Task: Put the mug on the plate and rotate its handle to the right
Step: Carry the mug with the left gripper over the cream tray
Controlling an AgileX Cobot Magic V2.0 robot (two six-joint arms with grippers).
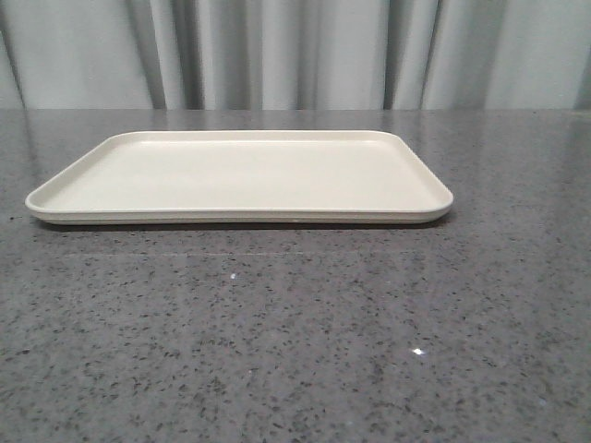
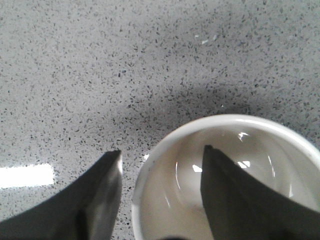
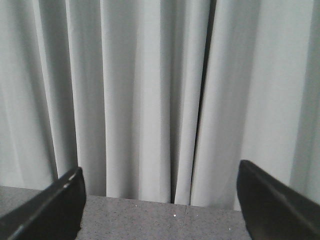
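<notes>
The left end effector [image 2: 160, 165] straddles the mug [image 2: 227, 180] wall: one finger [image 2: 102, 200] sits outside the rim, the other dips inside the bowl, so the rim runs between them. Whether the fingers already pinch the wall or merely bracket it cannot be told from the left wrist view; a sliver of gap seems to remain beside the outer finger. The mug stands upright on the speckled worktop [image 2: 100, 75], directly under this end effector, and lies outside the front view; its handle is not visible either. The plate [image 1: 420, 208] lies bare on the worktop, with no mug on it and neither arm showing in the front view. The right end effector [image 3: 160, 200] is spread wide, empty, facing the curtain [image 3: 150, 90] rather than any task object. The step in hand looks like securing the rim grasp. To do it well, close squarely on the wall, deep enough that the mug will not swing, then lift straight up before travelling. Set it down near the plate's middle, well inside the raised rim, leaving room to turn the handle rightward afterward.
</notes>
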